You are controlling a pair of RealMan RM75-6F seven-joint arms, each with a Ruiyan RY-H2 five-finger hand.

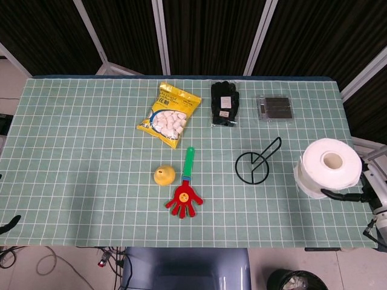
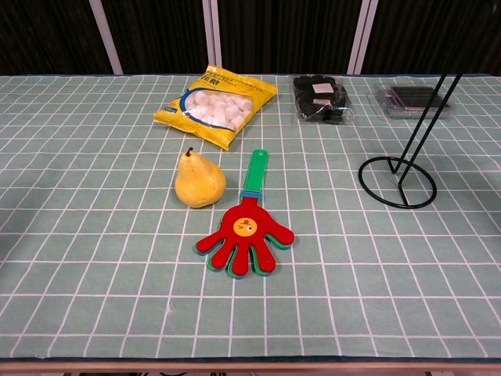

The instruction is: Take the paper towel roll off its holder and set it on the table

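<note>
The white paper towel roll is at the table's right end, core hole facing up, clear of its holder. The black wire holder stands bare left of it, a ring base with a slanted pole; the chest view shows the holder too. My right hand is against the roll's right side, and a dark finger curls along its lower front edge, gripping it. Whether the roll rests on the table is unclear. Only a dark tip of my left hand shows at the left edge. Neither hand appears in the chest view.
A yellow pear and a red hand-shaped clapper lie mid-table. A yellow snack bag, black gloves and a dark plastic case sit along the back. The table's right edge is close to the roll.
</note>
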